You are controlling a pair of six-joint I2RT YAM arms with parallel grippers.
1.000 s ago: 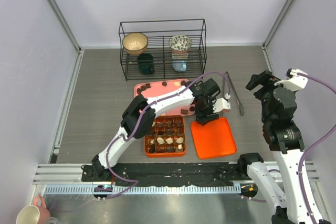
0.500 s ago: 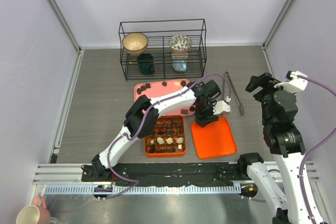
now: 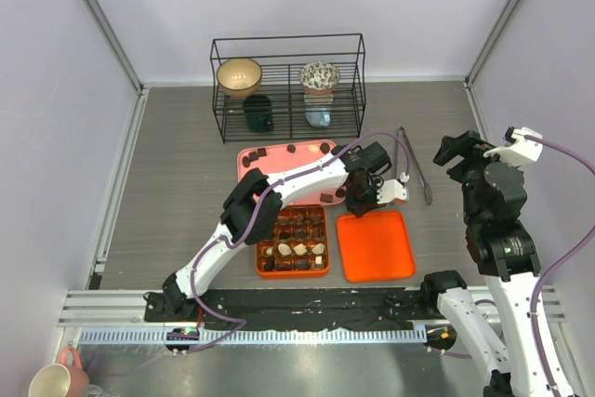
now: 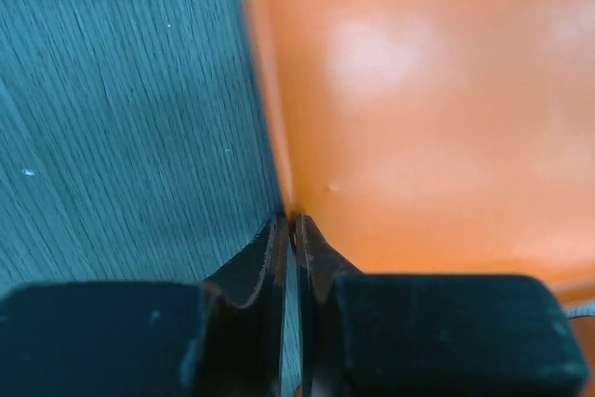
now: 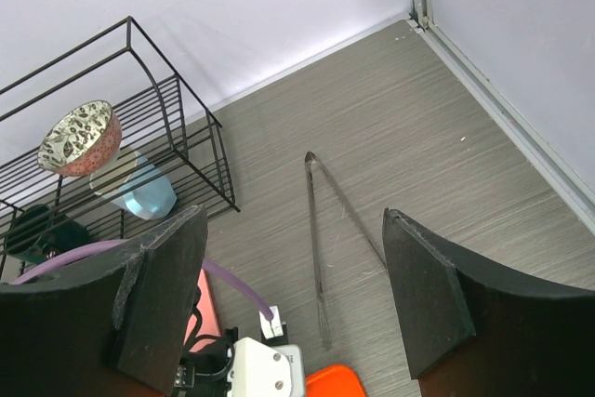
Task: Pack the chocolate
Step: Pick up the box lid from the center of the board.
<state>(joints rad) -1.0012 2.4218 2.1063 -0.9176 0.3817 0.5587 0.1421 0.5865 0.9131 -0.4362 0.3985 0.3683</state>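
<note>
Chocolate pieces (image 3: 296,248), dark, tan and cream, fill the orange gridded box (image 3: 261,258). A few more chocolate pieces (image 3: 261,152) lie on the pink tray (image 3: 279,166) behind it. A flat orange lid (image 3: 376,246) lies right of the box. My left gripper (image 3: 359,208) sits at the lid's far-left corner. In the left wrist view, the left gripper (image 4: 291,225) is shut on the orange lid's (image 4: 418,109) thin rim. My right gripper (image 3: 462,150) hangs open and empty above the table at the right; the right wrist view shows the right gripper (image 5: 293,220) wide apart.
Metal tongs (image 3: 416,166) lie on the table between the arms, and the tongs (image 5: 321,248) also show below the right gripper. A black wire rack (image 3: 288,86) with bowls and cups stands at the back. A mug (image 3: 51,380) sits outside the table's near-left corner.
The left gripper's jaws have closed onto the orange lid's rim after standing apart. The right arm has shifted only slightly.
</note>
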